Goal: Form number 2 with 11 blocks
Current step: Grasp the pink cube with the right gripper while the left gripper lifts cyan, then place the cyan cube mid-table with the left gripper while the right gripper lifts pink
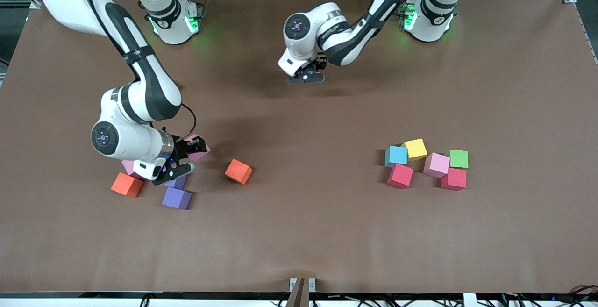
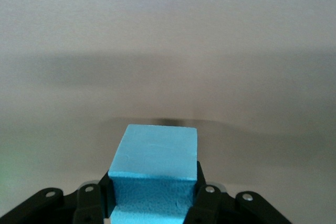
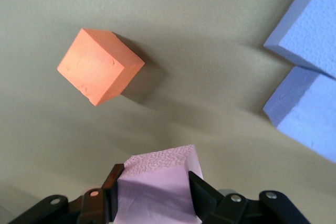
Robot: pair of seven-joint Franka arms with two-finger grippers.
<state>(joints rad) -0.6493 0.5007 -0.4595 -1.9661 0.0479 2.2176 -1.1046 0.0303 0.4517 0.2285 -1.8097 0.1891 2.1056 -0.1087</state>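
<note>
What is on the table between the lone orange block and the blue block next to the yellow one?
Nothing: in the front view, only bare brown table lies between the orange block and the blue block.

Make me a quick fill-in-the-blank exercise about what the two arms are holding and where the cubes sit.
1. The left gripper is shut on a ____ cube.
2. The right gripper is shut on a ____ cube.
3. The green cube touches a ____ cube nearer the front camera.
4. The yellow cube sits beside a ____ cube.

Answers: blue; pink; red; blue
</note>
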